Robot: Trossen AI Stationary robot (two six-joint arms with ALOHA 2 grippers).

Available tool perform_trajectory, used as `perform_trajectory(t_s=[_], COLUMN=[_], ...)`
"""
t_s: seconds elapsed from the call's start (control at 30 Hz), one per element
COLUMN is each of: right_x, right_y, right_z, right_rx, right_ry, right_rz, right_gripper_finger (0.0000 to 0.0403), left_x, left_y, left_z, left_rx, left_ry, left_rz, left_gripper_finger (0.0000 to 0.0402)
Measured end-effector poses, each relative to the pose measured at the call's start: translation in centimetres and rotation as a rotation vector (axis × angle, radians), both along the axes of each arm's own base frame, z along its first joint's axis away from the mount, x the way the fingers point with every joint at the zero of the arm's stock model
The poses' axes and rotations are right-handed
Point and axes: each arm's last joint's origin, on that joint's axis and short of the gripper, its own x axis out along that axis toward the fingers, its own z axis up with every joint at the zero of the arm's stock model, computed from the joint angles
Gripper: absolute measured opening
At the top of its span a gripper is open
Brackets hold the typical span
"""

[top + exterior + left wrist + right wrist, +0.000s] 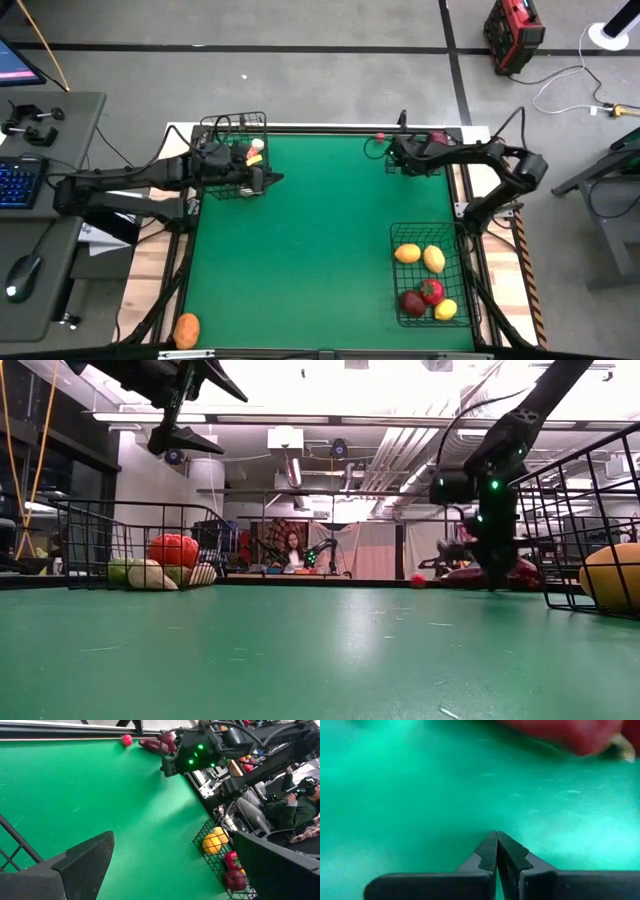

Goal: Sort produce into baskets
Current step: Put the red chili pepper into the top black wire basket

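The smaller basket (236,157) stands at the far left and holds red, green, white and yellow produce (172,550). My left gripper (272,180) hangs open and empty just beside it, well above the mat (175,870). The larger basket (430,288) at the near right holds yellow, orange and red produce (432,291). My right gripper (392,160) is shut and empty, low over the green mat near the far edge (497,851). A small red ball (379,137) and a dark red piece (159,743) lie on the mat close by it.
An orange piece (186,330) lies off the mat at the near left corner. The middle of the green mat (310,250) is open. A person (293,550) sits in the room beyond the far edge.
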Motion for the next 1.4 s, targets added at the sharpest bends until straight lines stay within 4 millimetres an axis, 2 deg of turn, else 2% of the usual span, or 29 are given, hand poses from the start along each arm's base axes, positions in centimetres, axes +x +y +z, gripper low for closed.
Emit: perform_trajectory(t_s=[0.23, 0.33, 0.43, 0.57, 0.7, 0.83, 1.07, 1.23, 1.4], right_x=[3.3, 4.1, 4.0, 3.2, 1.2, -0.7, -1.5, -1.3, -0.7], right_y=[5.4, 5.9, 4.3, 0.8, -2.5, -4.6, -5.8, -6.5, -7.4], right_z=[0.6, 2.3, 3.9, 5.6, 5.8, 5.7, 5.5, 3.5, 3.3], right_rx=[0.05, -0.022, -0.13, -0.255, -0.285, -0.278, -0.25, -0.176, -0.248], right_ry=[-0.064, -0.098, -0.068, -0.04, -0.002, -0.017, -0.057, -0.064, -0.111], right_rz=[0.144, 0.136, 0.061, -0.044, -0.164, -0.263, -0.307, -0.327, -0.348], right_gripper_finger=[0.0, 0.0, 0.0, 0.0, 0.0, 0.0, 0.0, 0.0, 0.0], left_x=[0.0, -0.1, -0.1, -0.1, -0.1, -0.1, -0.1, -0.1, -0.1], left_y=[-0.1, -0.1, -0.1, -0.1, -0.1, -0.1, -0.1, -0.1, -0.1], left_z=[-0.1, -0.2, -0.2, -0.2, -0.2, -0.2, -0.2, -0.2, -0.2], left_rx=[0.001, 0.003, 0.003, 0.003, -0.005, -0.006, -0.002, 0.0, 0.0], left_ry=[0.014, 0.022, 0.023, 0.022, 0.02, 0.02, 0.021, 0.021, 0.022], left_rz=[-0.019, -0.026, -0.026, -0.026, -0.023, -0.022, -0.013, -0.009, -0.009], left_gripper_finger=[0.0399, 0.0399, 0.0399, 0.0399, 0.0399, 0.0399, 0.0399, 0.0399, 0.0399])
